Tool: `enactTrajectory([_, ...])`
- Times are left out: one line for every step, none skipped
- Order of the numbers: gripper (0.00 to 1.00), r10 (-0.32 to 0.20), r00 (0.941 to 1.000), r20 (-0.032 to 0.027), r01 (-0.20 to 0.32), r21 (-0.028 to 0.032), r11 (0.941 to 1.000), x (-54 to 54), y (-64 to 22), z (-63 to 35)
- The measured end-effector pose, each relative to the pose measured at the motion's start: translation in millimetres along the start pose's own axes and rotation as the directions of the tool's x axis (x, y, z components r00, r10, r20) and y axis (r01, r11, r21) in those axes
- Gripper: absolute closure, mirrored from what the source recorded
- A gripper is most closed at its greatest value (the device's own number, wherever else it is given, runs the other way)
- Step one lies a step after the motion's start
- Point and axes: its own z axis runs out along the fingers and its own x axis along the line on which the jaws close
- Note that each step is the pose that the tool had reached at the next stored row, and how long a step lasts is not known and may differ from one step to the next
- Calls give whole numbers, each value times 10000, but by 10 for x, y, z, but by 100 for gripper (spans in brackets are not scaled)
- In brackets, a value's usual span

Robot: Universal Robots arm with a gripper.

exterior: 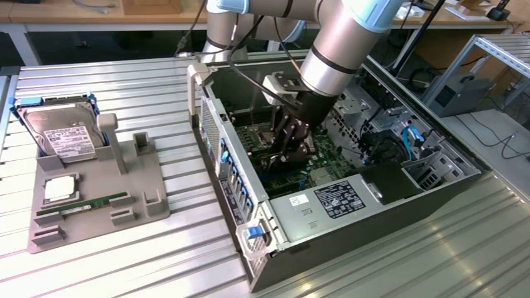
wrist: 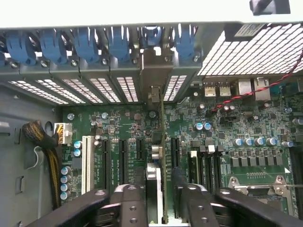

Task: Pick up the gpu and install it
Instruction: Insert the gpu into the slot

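Observation:
The gpu (wrist: 162,142) stands on edge on the green motherboard (wrist: 128,123) inside the open computer case (exterior: 217,133). It appears as a thin dark line running from its pale end bracket (wrist: 156,71) at the rear slot wall. My gripper (wrist: 162,204) straddles the card's top edge, with black fingers (wrist: 132,201) on either side and a gap showing to the card. In the exterior view the gripper (exterior: 286,158) reaches down into the case over the motherboard, hiding most of the card.
A grey holder (exterior: 141,205) on the exterior view's left carries a silver hard drive (exterior: 62,133), a processor chip (exterior: 59,186) and a green memory stick (exterior: 83,205). Blue slot latches (wrist: 85,45), the power supply (exterior: 331,198) and cables (wrist: 45,142) crowd the case.

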Motion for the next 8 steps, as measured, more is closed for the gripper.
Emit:
enactTrajectory([73, -1, 10000, 1, 1, 20, 10000, -10, 17, -31])
enactTrajectory([73, -2, 10000, 5, 2, 25, 10000, -4, 19, -39])
enactTrajectory([73, 0, 10000, 5, 0, 25, 10000, 0, 19, -39])
enactTrajectory([73, 0, 10000, 5, 0, 24, 10000, 10, 19, -39])
enactTrajectory([73, -1, 10000, 4, 1, 24, 10000, 17, 19, -40])
enactTrajectory([73, -1, 10000, 3, 1, 24, 10000, 29, 19, -40])
enactTrajectory([73, -1, 10000, 3, 1, 24, 10000, 32, 18, -40])
enactTrajectory([73, -1, 10000, 3, 1, 24, 10000, 37, 18, -40])
